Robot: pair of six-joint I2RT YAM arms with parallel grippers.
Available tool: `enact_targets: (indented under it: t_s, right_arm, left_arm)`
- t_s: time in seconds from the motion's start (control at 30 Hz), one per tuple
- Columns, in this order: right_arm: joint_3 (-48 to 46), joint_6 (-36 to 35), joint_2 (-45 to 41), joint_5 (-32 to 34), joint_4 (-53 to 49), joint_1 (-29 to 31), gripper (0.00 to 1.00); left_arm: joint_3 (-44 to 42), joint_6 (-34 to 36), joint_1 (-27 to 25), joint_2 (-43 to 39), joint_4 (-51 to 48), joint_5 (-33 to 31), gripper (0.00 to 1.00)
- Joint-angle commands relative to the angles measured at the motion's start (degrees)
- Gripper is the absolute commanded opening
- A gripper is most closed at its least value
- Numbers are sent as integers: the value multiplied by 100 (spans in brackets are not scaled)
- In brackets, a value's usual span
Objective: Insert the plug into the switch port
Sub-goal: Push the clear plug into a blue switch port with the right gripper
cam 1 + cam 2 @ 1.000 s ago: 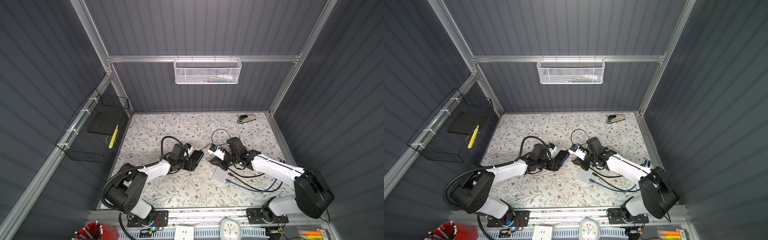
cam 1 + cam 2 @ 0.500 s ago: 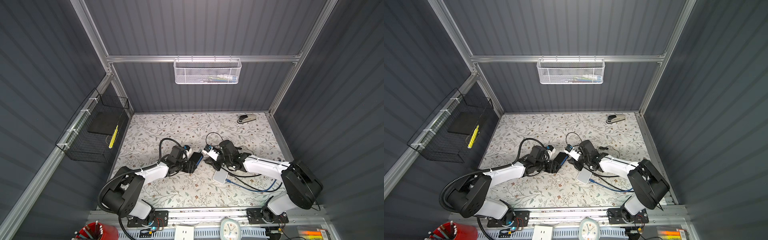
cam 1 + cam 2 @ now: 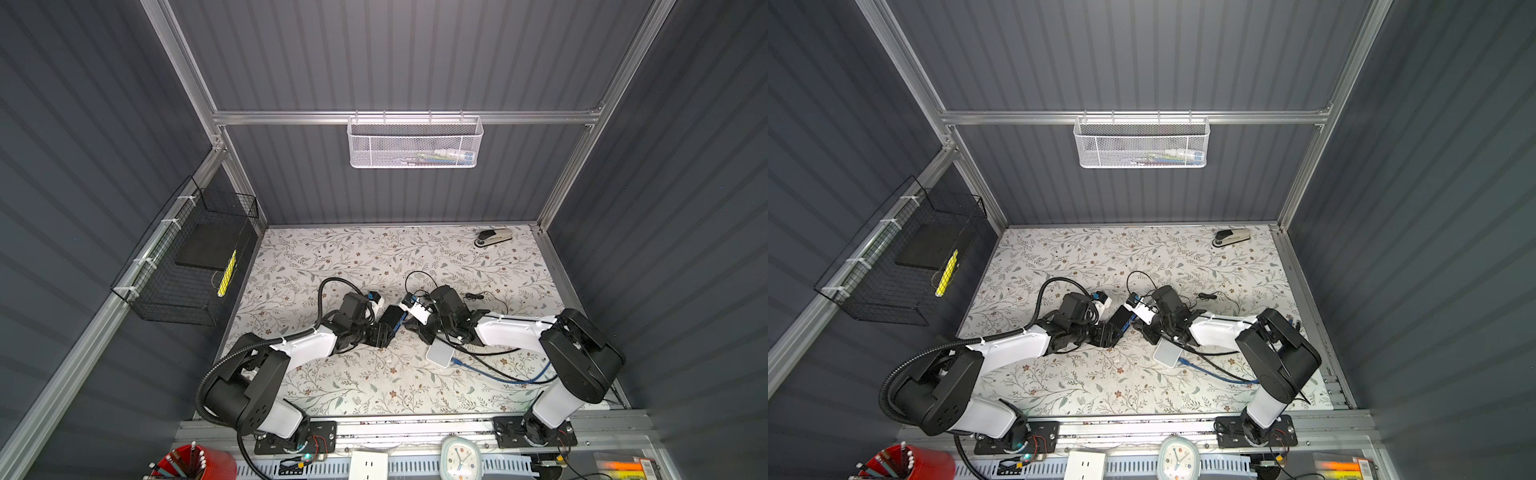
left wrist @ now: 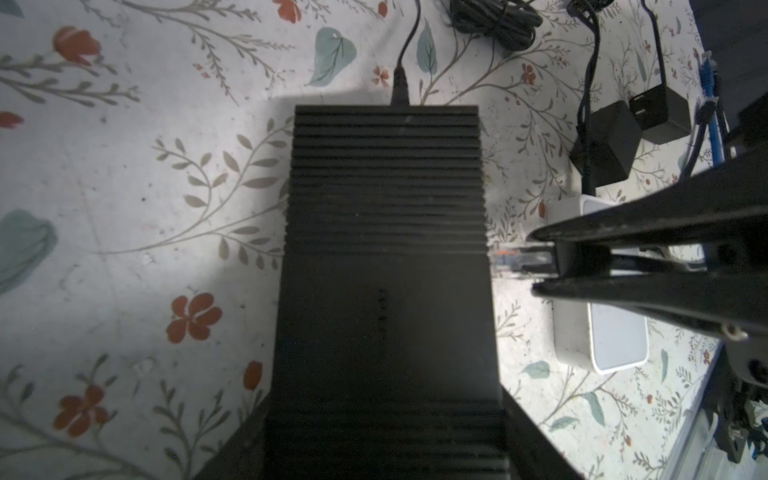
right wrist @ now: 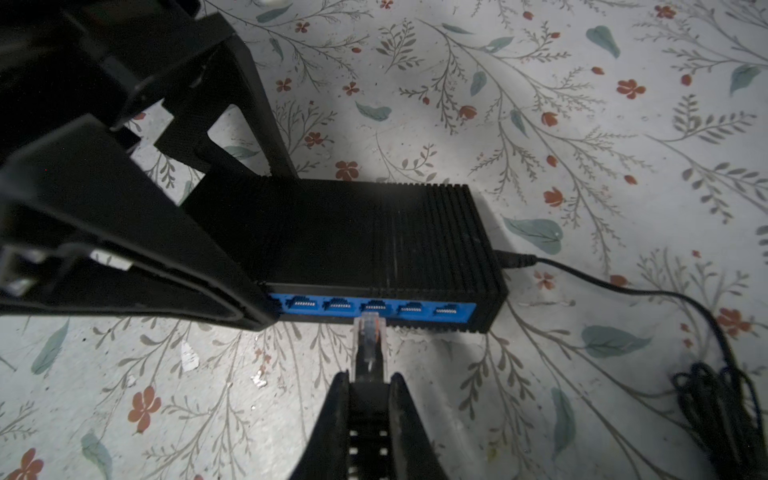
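Right claw (image 5: pixel 368 380) advanced, low and level, pinching plug (image 5: pixel 369 332) at middle port (image 5: pixel 374 306) of switch (image 5: pixel 353 237), left claw (image 4: pixel 384 440) clamping switch

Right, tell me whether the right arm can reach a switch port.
Probably yes: the plug in the right pincer sits right at a port, nothing between, while the left pincer grips the switch.

A floral-print mat (image 3: pixel 374 249) forms the work surface, enclosed on three sides by dark grey ribbed wall panels (image 3: pixel 395 54) set in aluminium frame rails (image 3: pixel 291 117). A white mesh basket (image 3: pixel 415 143) hangs from the rail above the mat's far edge, a black wire basket (image 3: pixel 187 266) is fixed to the wall beside the mat, and a clock (image 3: pixel 460 457) stands past its near edge.
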Motion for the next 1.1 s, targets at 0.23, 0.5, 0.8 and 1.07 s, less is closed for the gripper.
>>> enact_targets:
  t_s: [0.23, 0.5, 0.8, 1.07]
  right_arm:
    - [9, 143, 155, 164, 226, 52, 1]
    - [233, 242, 254, 250, -56, 160, 1]
    - [1204, 349, 769, -454, -976, 139, 0]
    - [1778, 303, 1192, -260, -1295, 323, 0]
  left_arm:
    - [-63, -16, -16, -26, 155, 628, 35]
    - [85, 44, -34, 112, 252, 1278, 31]
    - [355, 439, -393, 343, 266, 2043, 26]
    - [728, 330, -518, 466, 503, 2332, 26]
